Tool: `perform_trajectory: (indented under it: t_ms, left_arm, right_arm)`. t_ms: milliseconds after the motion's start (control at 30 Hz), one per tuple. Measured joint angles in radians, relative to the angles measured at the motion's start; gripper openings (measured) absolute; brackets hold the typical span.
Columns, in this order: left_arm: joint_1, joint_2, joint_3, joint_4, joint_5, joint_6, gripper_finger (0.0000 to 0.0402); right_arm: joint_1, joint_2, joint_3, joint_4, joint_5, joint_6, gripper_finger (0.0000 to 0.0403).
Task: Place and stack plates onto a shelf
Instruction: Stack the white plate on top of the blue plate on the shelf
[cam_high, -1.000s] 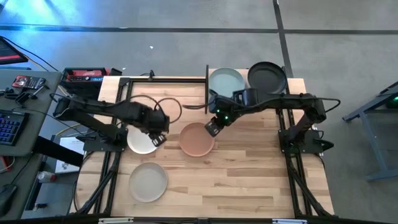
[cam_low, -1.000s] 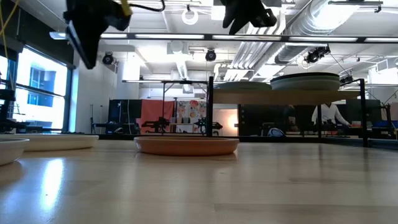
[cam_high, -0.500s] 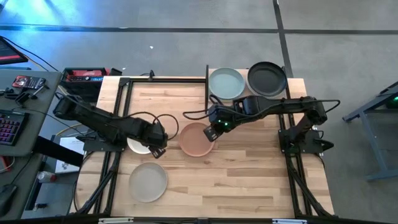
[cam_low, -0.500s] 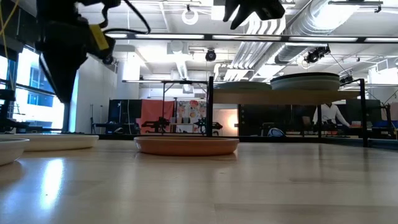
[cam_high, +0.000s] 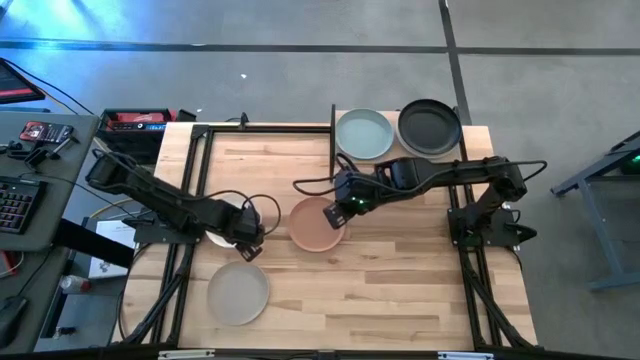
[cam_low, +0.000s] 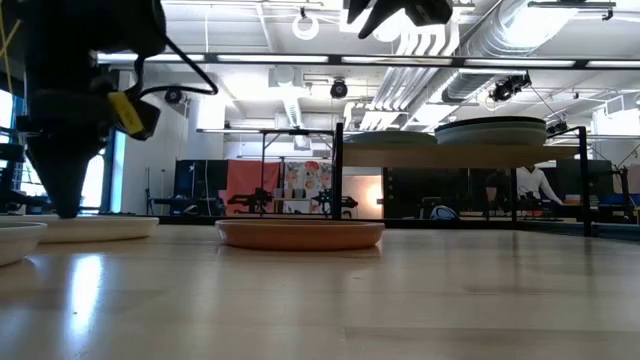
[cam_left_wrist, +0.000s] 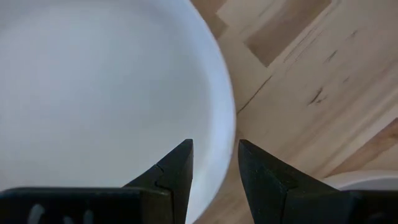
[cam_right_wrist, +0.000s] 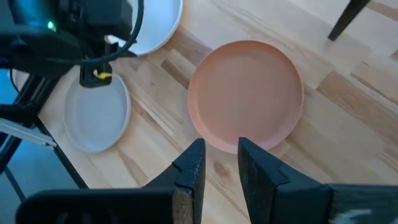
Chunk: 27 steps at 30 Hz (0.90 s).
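White plate (cam_left_wrist: 106, 93) rim sits between my parted left hand (cam_left_wrist: 214, 163) fingers at its five o'clock edge; a shallow bite may slip.

Terracotta plate (cam_high: 317, 225) mid-table; white plate (cam_left_wrist: 93, 93) under dark left gripper (cam_left_wrist: 214, 163); light grey plate (cam_high: 238, 293). On the shelf (cam_high: 480, 135): pale teal plate (cam_high: 364, 134), black plate (cam_high: 430, 126). Tabletop (cam_high: 400, 280) pale striped wood planks.
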Motion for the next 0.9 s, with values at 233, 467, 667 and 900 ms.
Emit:
perform_trajectory:
  t_ms: [233,467,667,900]
  left_arm:
    - [-0.027,0.0,-0.053,0.055,0.006,-0.008,0.0117]
    - [-0.027,0.0,-0.096,0.071,0.008,0.002,0.011]
    - [-0.027,0.0,-0.084,0.068,0.03,0.145,0.0043]
    - [-0.027,0.0,-0.06,0.063,0.037,0.282,0.0009]
  right_arm:
    - [0.0,0.0,0.0,0.002,0.011,0.003,0.0071]
    - [0.0,0.0,0.0,0.003,0.02,0.003,0.0071]
    - [-0.001,0.0,0.0,0.003,0.02,0.003,0.0071]
    - [-0.016,0.0,0.0,0.003,0.019,0.0,0.0071]
